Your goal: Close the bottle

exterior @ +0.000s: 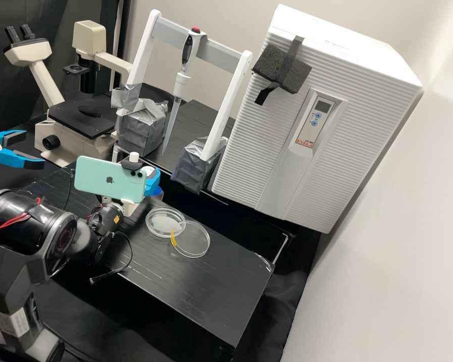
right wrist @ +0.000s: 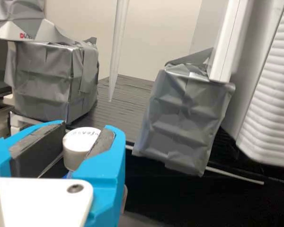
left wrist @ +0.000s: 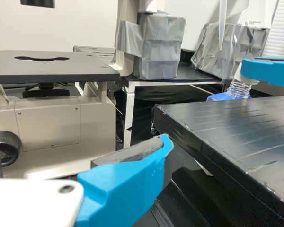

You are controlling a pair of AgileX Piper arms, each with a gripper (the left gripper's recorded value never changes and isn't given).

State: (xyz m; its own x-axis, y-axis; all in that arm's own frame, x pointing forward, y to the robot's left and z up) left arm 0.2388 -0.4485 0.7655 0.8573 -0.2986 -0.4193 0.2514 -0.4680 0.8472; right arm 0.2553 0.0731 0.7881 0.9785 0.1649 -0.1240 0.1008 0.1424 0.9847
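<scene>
Two blue fingers (right wrist: pixel 104 165) against smooth cylindrical white cap (right wrist: pixel 80 140)

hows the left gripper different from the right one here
The left gripper is open with nothing between its fingers, while the right gripper is shut on the white cap. The left gripper sits off to the side by the microscope; the right gripper is close to the neck of the bottle. Both have bright blue fingers with dark pads.

Bottle (left wrist: pixel 237 89) mostly hidden behind R fingers (left wrist: pixel 270 71), bench (left wrist: pixel 227 135).
</scene>
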